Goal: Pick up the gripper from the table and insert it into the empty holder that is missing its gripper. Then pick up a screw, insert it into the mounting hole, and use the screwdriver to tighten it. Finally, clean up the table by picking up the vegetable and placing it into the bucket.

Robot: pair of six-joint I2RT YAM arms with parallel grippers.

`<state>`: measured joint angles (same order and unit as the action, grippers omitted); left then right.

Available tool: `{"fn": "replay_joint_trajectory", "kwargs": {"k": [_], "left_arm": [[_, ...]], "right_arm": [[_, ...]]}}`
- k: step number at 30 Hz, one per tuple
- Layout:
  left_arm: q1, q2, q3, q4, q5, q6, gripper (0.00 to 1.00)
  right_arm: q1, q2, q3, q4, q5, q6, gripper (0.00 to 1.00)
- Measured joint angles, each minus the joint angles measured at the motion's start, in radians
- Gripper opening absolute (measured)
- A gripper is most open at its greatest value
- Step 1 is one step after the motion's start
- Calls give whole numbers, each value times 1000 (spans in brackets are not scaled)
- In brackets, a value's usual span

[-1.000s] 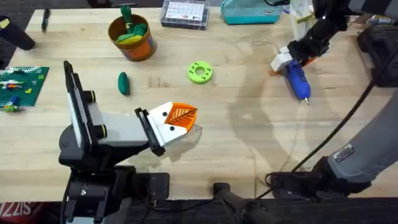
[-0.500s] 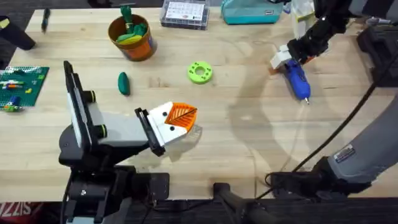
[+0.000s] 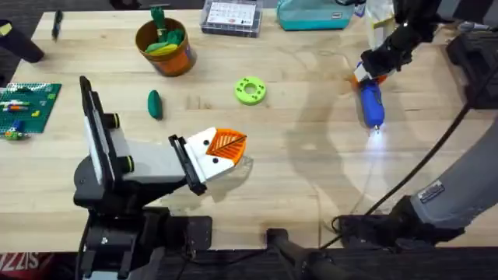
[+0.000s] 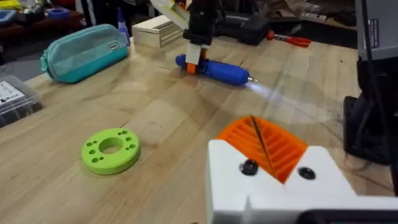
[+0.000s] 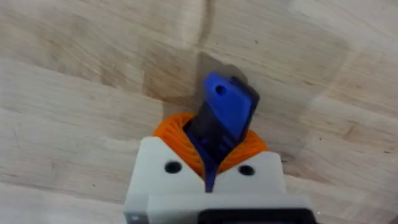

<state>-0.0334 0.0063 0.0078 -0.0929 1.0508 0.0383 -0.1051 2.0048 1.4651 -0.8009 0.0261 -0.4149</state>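
Between your right claw's (image 5: 211, 163) orange pads sits the blue cylindrical powered screwdriver (image 3: 371, 103), clamped at its rear end, resting on the wooden tabletop (image 3: 311, 155). You're at the pick-up step; next, lift it off the table; the left claw's opening I cannot tell.

the screwdriver (image 3: 371, 103) is blue. the vegetable (image 3: 155, 104) is dark green, the bucket (image 3: 164, 47) orange. the left gripper (image 3: 222, 152) is white with ribbed orange pads. a bright green disc (image 3: 250, 90), a teal pouch (image 4: 84, 52), a pale wood-grain table (image 3: 296, 163).
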Motion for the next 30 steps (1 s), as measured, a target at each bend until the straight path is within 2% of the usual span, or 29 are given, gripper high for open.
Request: {"fn": "replay_joint_trajectory", "kwargs": {"k": [5, 12, 18, 25, 30], "left_arm": [[0, 0, 0, 0, 0, 0, 19], [0, 0, 0, 0, -1, 0, 19], [0, 0, 0, 0, -10, 0, 19], [0, 0, 0, 2, -19, 0, 19], [0, 0, 0, 3, -23, 0, 19]], "right_arm": [[0, -2, 0, -29, 12, 33, 16], [0, -48, 25, -196, 15, 93, 12], [0, -243, 58, -268, 9, 133, 9], [0, -490, 61, -374, -65, 157, 9], [0, -679, -21, -328, -84, 174, 9]]}}
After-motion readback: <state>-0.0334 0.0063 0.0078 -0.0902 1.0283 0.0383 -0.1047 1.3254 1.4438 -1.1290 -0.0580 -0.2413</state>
